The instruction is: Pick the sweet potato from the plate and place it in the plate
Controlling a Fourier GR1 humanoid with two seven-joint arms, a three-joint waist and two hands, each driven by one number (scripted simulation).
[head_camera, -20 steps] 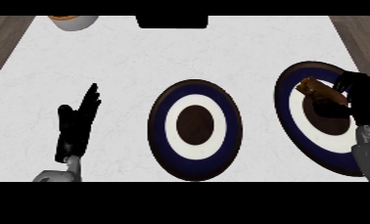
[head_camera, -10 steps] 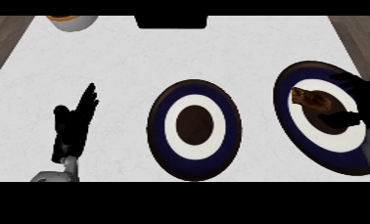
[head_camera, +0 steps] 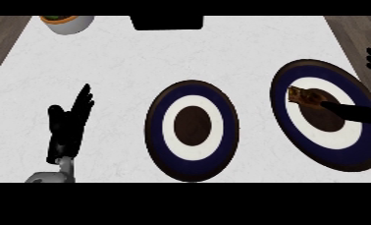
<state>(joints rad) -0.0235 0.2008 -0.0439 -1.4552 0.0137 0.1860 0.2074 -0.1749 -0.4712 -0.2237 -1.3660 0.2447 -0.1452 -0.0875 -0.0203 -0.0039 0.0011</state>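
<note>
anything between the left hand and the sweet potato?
Yes, in the head view: the middle plate lies between the left hand and the sweet potato.

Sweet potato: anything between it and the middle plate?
Nothing visible. The sweet potato lies on the right plate, with a finger of the right robot hand reaching to it. Only bare counter separates that plate from the middle plate. The left robot hand rests open at far left.

We find the white counter (head_camera: 181, 57) evenly and brightly lit, with no clear light direction and no glare. Shadows are faint; we note only slight darkening beside the left hand (head_camera: 69, 123). The plates (head_camera: 192, 130) look stretched taller than wide. Fine edges appear soft throughout.
</note>
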